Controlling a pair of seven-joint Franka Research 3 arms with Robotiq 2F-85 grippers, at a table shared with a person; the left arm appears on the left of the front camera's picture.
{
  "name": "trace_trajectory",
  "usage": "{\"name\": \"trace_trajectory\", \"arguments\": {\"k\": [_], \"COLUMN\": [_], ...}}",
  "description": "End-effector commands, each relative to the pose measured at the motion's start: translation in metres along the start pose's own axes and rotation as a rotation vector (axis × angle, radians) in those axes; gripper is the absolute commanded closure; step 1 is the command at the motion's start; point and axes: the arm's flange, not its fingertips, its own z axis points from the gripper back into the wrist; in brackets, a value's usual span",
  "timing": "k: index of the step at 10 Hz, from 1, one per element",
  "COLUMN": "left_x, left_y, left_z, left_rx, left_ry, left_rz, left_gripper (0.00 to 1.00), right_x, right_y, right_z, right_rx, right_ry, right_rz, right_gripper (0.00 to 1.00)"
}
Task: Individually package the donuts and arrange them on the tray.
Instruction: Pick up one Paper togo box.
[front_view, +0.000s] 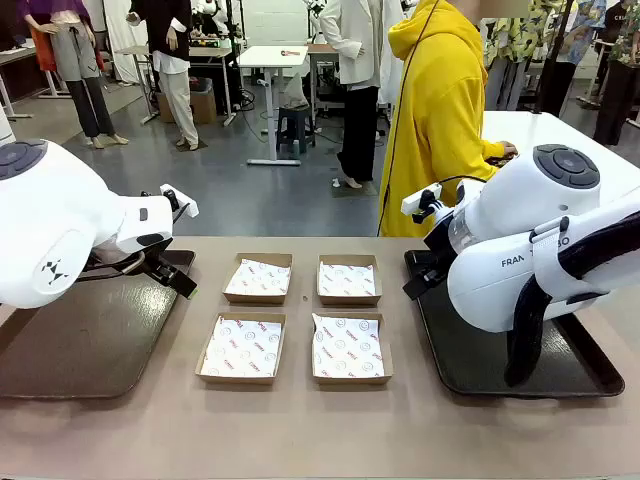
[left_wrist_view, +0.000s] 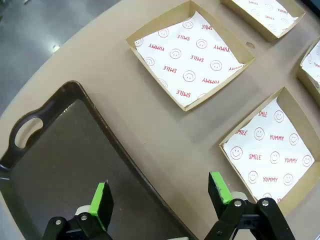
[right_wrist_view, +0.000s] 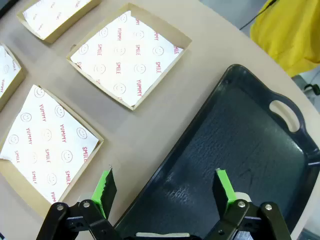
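The donuts are out of view. My left gripper (left_wrist_view: 160, 192) is open and hovers over the inner edge of a dark empty tray (left_wrist_view: 60, 150), with nothing between its green pads. In the right wrist view, my right gripper (right_wrist_view: 164, 184) is also open and hangs above the near edge of a second dark tray (right_wrist_view: 240, 145), which is empty too. The front view has the left tray (front_view: 70, 340) under my left arm (front_view: 60, 235) and the right tray (front_view: 470, 355) under my right arm (front_view: 530, 250).
Four square cardboard boxes lined with printed paper stand in a two-by-two block mid-table, all empty: back left (front_view: 258, 278), back right (front_view: 349, 279), front left (front_view: 241, 347), front right (front_view: 348, 349). A person in a yellow hoodie (front_view: 440, 110) stands at the far side.
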Motion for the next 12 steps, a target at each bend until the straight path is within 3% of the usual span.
{"name": "trace_trajectory", "arguments": {"k": [1, 12], "left_x": [-0.0001, -0.0001], "left_y": [-0.0001, -0.0001], "left_z": [0.0, 0.0], "left_rx": [0.0, 0.0], "left_ry": [0.0, 0.0], "left_rz": [0.0, 0.0], "left_gripper": [0.0, 0.0], "right_x": [0.0, 0.0], "right_y": [0.0, 0.0], "right_z": [0.0, 0.0], "right_rx": [0.0, 0.0], "right_ry": [0.0, 0.0], "right_rz": [0.0, 0.0], "right_gripper": [0.0, 0.0]}}
